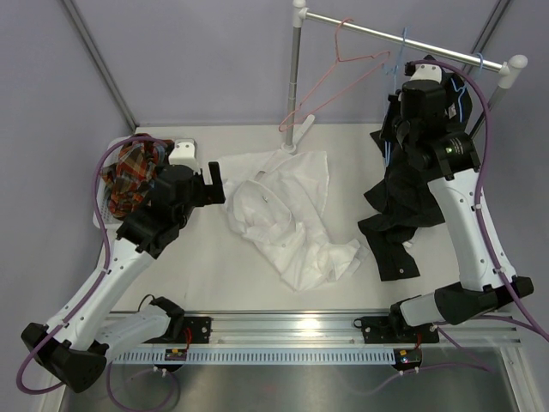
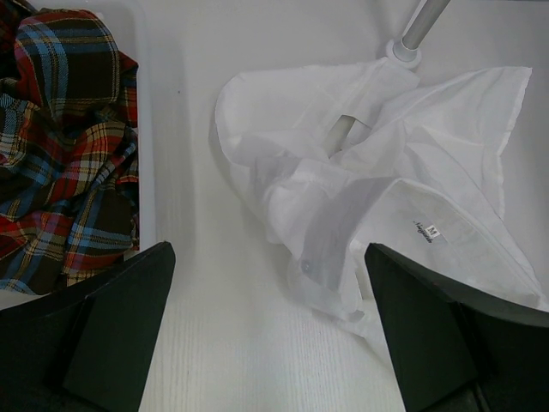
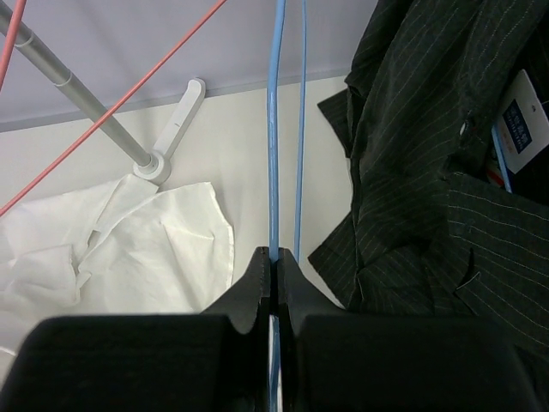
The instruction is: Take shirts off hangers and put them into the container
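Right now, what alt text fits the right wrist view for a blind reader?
The right gripper is shut on the wire of a light blue hanger, which runs straight up the frame. A black shirt fills the right side; a white shirt lies on the table at lower left.

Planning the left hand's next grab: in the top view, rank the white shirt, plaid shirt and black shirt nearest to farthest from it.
1. White shirt, right beside the left hand.
2. Plaid shirt, on its other side, in the basket.
3. Black shirt, far right.
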Robot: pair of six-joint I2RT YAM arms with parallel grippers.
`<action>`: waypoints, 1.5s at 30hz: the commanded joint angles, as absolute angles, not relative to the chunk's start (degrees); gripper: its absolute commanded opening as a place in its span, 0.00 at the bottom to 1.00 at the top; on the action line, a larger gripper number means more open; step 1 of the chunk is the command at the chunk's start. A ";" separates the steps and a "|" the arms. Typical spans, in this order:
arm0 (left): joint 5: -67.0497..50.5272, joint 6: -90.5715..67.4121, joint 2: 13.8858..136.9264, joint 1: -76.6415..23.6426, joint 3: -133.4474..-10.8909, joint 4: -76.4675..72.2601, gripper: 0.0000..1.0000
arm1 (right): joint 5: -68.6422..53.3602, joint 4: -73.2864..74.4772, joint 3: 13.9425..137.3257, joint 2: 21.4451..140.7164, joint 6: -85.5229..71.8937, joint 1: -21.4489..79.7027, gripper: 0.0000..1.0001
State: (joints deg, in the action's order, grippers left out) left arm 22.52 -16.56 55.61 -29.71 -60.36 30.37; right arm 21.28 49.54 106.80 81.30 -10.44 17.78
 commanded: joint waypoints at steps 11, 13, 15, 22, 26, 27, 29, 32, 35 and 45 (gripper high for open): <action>21.36 -16.52 54.67 -29.44 -60.47 28.83 0.99 | 17.58 45.44 107.14 83.94 -11.07 17.23 0.00; 21.27 -16.52 54.67 -29.44 -60.47 28.83 0.99 | 16.97 44.30 106.00 83.85 -11.69 17.23 0.02; 21.10 -16.52 54.75 -29.44 -60.47 28.83 0.99 | 15.57 43.25 104.95 83.67 -12.13 17.23 0.18; 18.02 -16.00 56.07 -29.44 -60.64 28.74 0.99 | 11.43 41.75 102.22 79.64 -13.27 17.31 0.68; 12.68 -16.43 57.47 -29.44 -60.82 28.56 0.99 | 9.15 41.31 99.94 74.28 -13.10 17.31 0.84; 11.44 -16.52 57.92 -29.53 -60.99 28.56 0.99 | 8.88 41.13 98.45 71.48 -13.10 17.31 0.87; 10.46 -17.14 58.62 -30.32 -61.43 28.65 0.99 | 8.00 41.31 97.04 68.39 -13.27 17.31 0.92; 10.27 -18.36 59.94 -34.26 -61.79 28.65 0.99 | 6.25 41.40 91.52 61.98 -13.79 17.40 0.96; 11.42 -21.52 61.17 -39.71 -61.70 28.57 0.99 | 4.49 40.08 86.85 55.12 -14.93 17.31 0.98; 30.22 -35.31 70.04 -63.07 -61.78 28.30 0.99 | -2.10 38.94 67.96 41.06 -16.79 17.23 0.99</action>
State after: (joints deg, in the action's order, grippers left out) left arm 21.56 -28.88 67.05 -57.91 -60.38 30.22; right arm 2.11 39.72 71.55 42.17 -16.29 17.50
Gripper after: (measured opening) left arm 0.988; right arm 0.991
